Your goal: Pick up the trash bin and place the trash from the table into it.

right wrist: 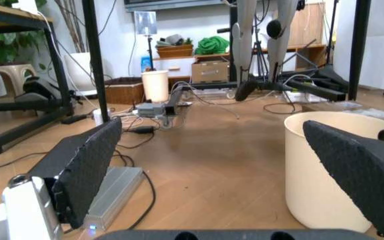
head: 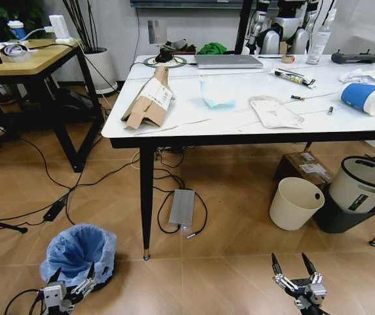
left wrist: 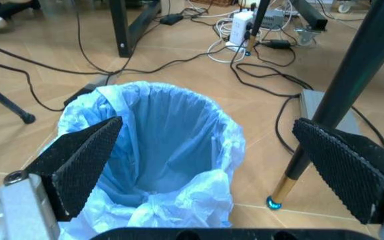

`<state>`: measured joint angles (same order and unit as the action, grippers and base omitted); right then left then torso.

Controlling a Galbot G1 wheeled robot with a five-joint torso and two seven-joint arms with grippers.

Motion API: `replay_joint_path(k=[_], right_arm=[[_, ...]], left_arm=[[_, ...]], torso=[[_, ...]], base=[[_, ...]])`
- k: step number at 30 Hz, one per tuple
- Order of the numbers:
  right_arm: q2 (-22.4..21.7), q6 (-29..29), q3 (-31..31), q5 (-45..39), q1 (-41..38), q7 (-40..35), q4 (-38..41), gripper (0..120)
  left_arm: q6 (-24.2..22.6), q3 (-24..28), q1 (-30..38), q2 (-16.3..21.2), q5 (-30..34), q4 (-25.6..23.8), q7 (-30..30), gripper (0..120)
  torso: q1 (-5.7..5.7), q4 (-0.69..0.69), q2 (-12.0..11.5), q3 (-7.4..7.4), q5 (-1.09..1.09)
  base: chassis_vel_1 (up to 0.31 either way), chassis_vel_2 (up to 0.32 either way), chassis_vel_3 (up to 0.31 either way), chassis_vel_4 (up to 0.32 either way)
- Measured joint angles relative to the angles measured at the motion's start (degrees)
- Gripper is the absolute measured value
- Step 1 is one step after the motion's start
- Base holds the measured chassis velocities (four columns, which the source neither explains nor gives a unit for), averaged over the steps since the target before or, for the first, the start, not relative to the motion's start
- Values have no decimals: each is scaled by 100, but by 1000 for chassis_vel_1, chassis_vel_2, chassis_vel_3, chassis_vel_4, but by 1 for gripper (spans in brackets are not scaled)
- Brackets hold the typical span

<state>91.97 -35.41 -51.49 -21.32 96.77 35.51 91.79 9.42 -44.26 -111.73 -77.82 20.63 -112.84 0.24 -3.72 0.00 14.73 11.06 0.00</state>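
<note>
The left gripper [head: 73, 278], its textured pads spread wide, hovers over the round trash bin's [head: 77, 252] crinkled blue liner.

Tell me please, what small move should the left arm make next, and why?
Probably lower the left tool a little so its open fingers straddle the trash bin rim, then close. In the left wrist view the blue-lined bin stands on the floor right below the tool, not yet gripped. The right tool hangs open, apart.
</note>
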Motion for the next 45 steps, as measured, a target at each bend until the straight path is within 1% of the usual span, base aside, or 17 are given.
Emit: replay_joint_path(k=[4,7,10,14,16,18,20,21,22,23,26,28,32,34,37,41,45], right_arm=[[12,-21,8,1,12,5,6,100],[13,-24,22,1,-8,6,6,100],[13,-25,76,1,-98,7,-15,100],[15,-101,260,41,-242,10,-262,100],[15,-126,290,44,-256,12,-320,100],[16,-220,370,49,-275,30,-507,100],[18,-266,395,60,-281,45,-599,100],[18,-266,395,60,-281,45,-599,100],[18,-287,400,69,-286,51,-645,100],[19,-305,410,83,-291,56,-691,100],[18,-311,412,109,-273,57,-694,100],[18,-311,412,118,-269,57,-691,100],[18,-266,465,169,-299,52,-687,100],[18,-226,534,179,-332,41,-716,100],[17,-219,546,181,-345,39,-742,100],[17,-221,546,182,-351,34,-801,100],[17,-219,548,186,-363,32,-809,100]], left_arm=[[66,-119,-16,-20,-11,-10,-57,100],[64,-252,-33,-13,-15,-9,-90,100],[-28,-492,23,31,160,137,-204,100],[-521,-1003,261,234,873,221,-360,100],[-605,-1066,322,281,952,233,-377,100],[-1107,-1215,570,467,1208,271,-502,100],[-1413,-1206,762,568,1294,308,-748,100],[-1413,-1206,762,568,1294,308,-748,100],[-1557,-1179,899,616,1317,372,-843,100],[-1714,-1130,1166,647,1314,572,-916,100],[-1898,-1056,1536,652,1372,986,-936,100],[-1936,-1037,1593,653,1376,1067,-934,100],[-2055,-962,1802,613,1296,1528,-840,100],[-2077,-959,1864,545,1257,1718,-814,100],[-2096,-945,1927,526,1247,1805,-811,100],[-2103,-861,2179,486,1233,2057,-795,100],[-2077,-819,2245,452,1233,2114,-764,100]], torso=[[24,0,-92,-69,0],[25,0,-103,-79,0],[25,0,-107,-83,-1],[23,2,-100,-79,-1],[23,0,-98,-78,0],[19,1,-91,-72,0],[18,0,-87,-69,0],[18,0,-87,-69,0],[17,0,-83,-67,1],[16,-1,-79,-65,0],[13,-1,-73,-60,-2],[13,-1,-72,-59,0],[11,-1,-65,-54,0],[11,3,-62,-52,0],[10,2,-60,-51,0],[8,0,-55,-48,0],[7,0,-53,-46,1]], base=[[0,0,0,0],[0,0,0,0],[0,0,0,0],[0,0,0,0],[0,0,0,0],[0,0,0,0],[0,0,0,0],[0,0,0,0],[0,0,0,0],[0,0,0,0],[0,0,0,0],[0,0,0,0],[0,0,0,0],[0,0,0,0],[0,0,0,0],[0,0,0,0],[0,0,0,0]])
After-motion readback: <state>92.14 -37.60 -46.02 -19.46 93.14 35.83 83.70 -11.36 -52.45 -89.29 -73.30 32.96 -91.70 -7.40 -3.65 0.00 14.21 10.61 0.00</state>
